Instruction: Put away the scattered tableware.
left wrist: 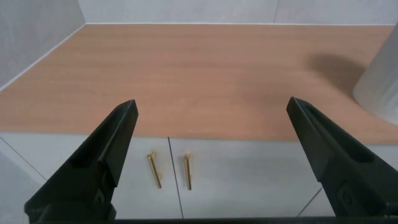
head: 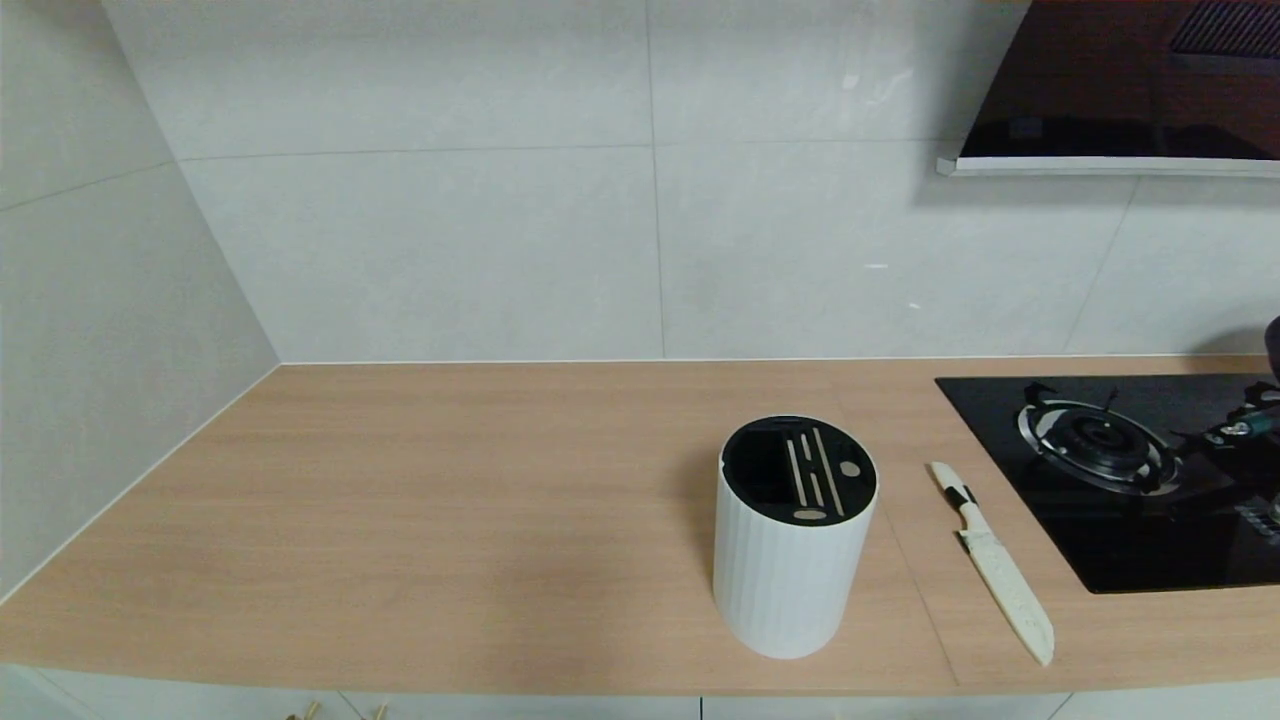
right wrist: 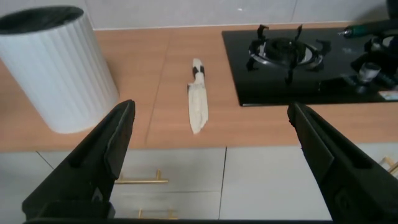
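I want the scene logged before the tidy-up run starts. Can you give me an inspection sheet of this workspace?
Surface: wooden countertop, gas hob set into its right end.
Job's things: white knife lying flat between upright knife holder and hob, touching neither.
Clutter: small items at hob's right edge, too small to identify.
Grippers: left gripper and right gripper, jaws open, empty, before the counter's front edge.
Cables: nothing seen.
Surroundings: tiled wall, range hood, cabinet doors below.

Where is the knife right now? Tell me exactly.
The knife lies flat on the wooden counter, on the right in the head view, between the white slotted holder and the black gas hob.
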